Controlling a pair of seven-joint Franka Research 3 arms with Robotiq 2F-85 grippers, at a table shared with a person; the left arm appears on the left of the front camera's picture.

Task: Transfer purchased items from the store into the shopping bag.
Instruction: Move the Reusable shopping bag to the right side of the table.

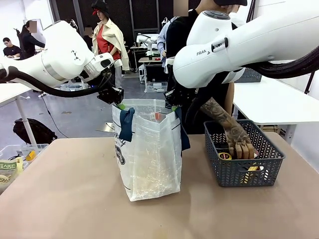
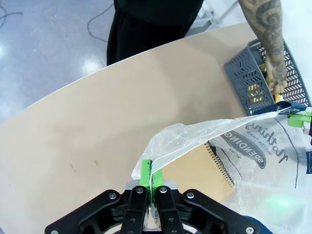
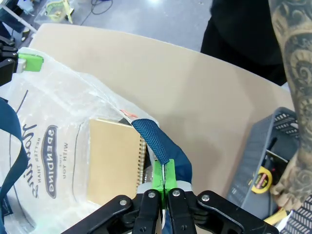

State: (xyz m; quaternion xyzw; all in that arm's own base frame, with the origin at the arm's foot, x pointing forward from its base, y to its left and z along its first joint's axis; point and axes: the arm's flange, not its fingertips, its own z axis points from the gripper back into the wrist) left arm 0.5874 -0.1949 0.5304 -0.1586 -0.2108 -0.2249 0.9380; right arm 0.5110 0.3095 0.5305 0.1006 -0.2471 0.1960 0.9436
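The translucent white shopping bag stands upright mid-table, its mouth held wide between my two grippers. My left gripper is shut on the bag's left rim. My right gripper is shut on the right rim by the navy handle. A tan spiral notebook lies inside the bag. To the right stands the dark grey basket, with a yellow tape measure in it. The person's tattooed hand reaches into the basket.
A clear bin with small packets sits at the table's left edge. The person stands at the far side, between bag and basket. A white table stands behind the basket. Bare tabletop lies in front of the bag.
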